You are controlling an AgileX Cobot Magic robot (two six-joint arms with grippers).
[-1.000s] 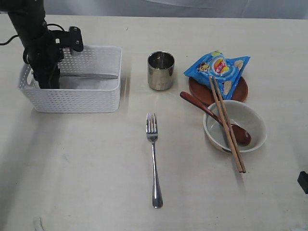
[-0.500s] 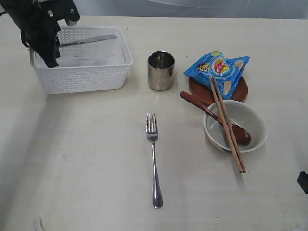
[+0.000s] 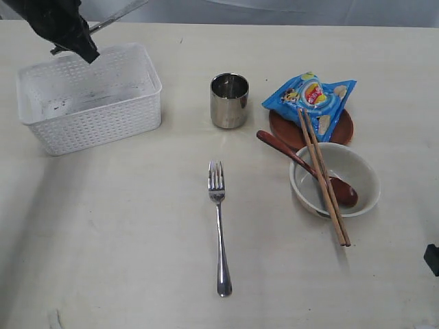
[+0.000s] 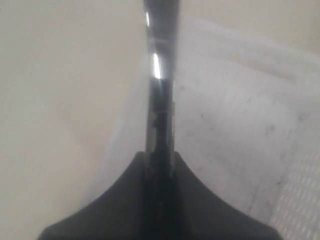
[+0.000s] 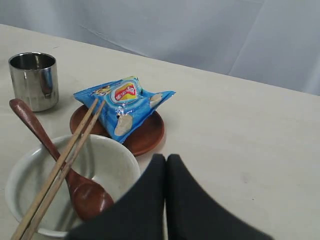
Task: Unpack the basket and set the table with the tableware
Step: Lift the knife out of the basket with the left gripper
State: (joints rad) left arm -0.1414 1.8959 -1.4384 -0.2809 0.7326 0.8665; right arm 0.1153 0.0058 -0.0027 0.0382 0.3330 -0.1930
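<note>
Left gripper point(image 3: 77, 38) is clamped nearly shut on the knife point(image 3: 122, 14), off-centre, in the air over the far rim of the basket point(image 3: 103, 127). Risk: the smooth steel pivots or slips in transit. Right gripper point(image 5: 166, 195) is closed and empty.

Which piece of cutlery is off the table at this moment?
The steel knife, clamped in the left fingers and held in the air; the fork lies flat on the table, and the spoon and chopsticks rest on the bowl.
</note>
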